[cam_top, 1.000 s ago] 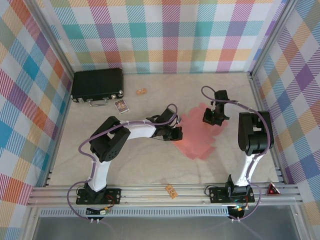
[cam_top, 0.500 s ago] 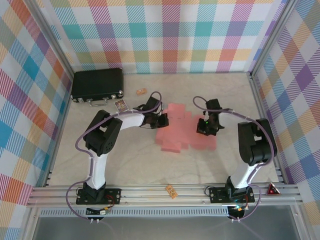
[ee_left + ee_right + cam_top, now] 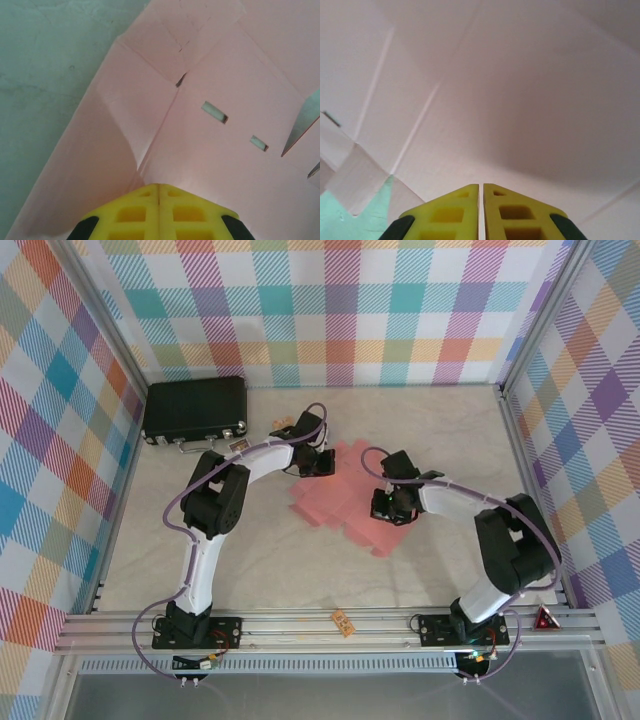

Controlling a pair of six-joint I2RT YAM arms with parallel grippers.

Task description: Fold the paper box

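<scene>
Since a second ago the paper box [image 3: 338, 502] has slid left, and both arms have come with it. The left gripper [image 3: 320, 462], fingers closed, sits at the sheet's far-left corner; I cannot tell if card is pinched. The sheet lies flat mid-table, long axis running near-right to the right gripper [image 3: 390, 508], closed but for a sliver, tips on card; bare table [image 3: 300, 570] in front gives room.

The pale marbled table [image 3: 150, 540] carries the unfolded paper box [image 3: 335, 502] mid-surface — a black case [image 3: 195, 408] lies at its far-left corner.
</scene>
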